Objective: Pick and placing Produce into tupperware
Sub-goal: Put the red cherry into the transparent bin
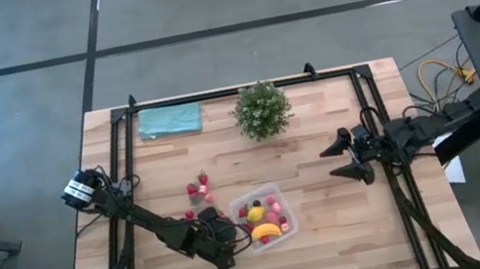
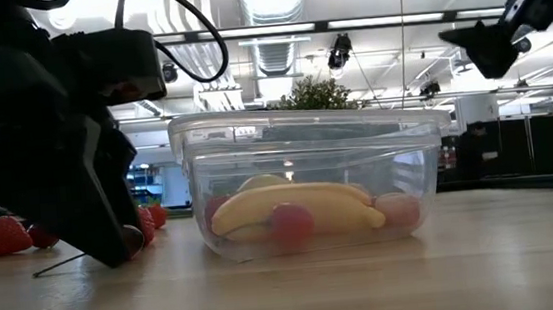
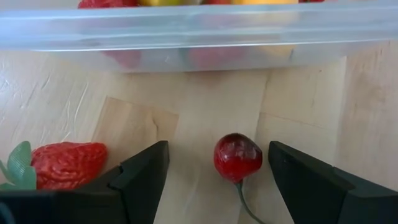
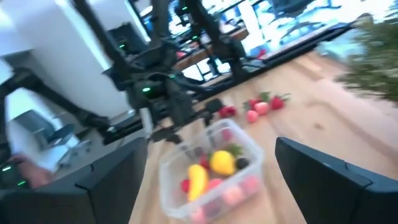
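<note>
I am looking at a small dark red cherry [image 3: 237,157] lying on the bare wood just outside the clear tupperware [image 1: 283,208], on its left side. It is sitting between the two fingers of my left gripper [image 3: 217,168], a little nearer one finger than the other, with a gap showing on both sides, so the jaws are spread and nothing is being gripped yet. Its thin stem [image 3: 242,198] is trailing back toward the wrist, so the round body is what the fingers would meet, I judge, if they came straight together. A red strawberry [image 3: 67,164] is lying outside the jaws, beside one finger. Past the cherry the container wall is standing close ahead, already holding a banana [image 1: 265,232], a lemon [image 1: 255,214] and several red and pink pieces. My right gripper [image 1: 349,160] is hanging spread and empty well off to the right, so the left arm is plainly the nearer one.
</note>
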{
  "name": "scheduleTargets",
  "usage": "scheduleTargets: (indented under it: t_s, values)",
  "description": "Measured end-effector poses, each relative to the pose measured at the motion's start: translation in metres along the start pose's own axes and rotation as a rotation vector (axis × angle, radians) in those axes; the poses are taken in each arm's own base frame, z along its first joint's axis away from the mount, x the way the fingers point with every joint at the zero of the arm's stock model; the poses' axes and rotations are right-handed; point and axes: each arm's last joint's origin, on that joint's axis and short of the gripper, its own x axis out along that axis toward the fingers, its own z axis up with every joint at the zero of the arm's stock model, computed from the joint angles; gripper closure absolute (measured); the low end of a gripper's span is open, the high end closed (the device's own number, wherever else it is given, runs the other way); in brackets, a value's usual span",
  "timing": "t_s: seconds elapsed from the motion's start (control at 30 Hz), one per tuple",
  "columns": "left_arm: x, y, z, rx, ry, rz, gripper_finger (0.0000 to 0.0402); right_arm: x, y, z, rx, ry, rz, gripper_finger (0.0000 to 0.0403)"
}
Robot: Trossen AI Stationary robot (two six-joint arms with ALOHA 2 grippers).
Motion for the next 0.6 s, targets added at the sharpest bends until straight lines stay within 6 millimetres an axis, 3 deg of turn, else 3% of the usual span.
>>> scheduleTargets:
  t_s: [0.37, 0.6]
  values:
    - [0.001, 0.001, 0.001, -0.007, 0.014, -0.011, 0.0141, -0.009, -0.023, 0.0, -0.047, 0.004, -0.151, 0.0057]
    - [0.001, 0.002, 0.001, -0.006, 0.021, -0.009, 0.0202, -0.009, -0.026, -0.003, -0.031, 0.018, -0.15, 0.0053]
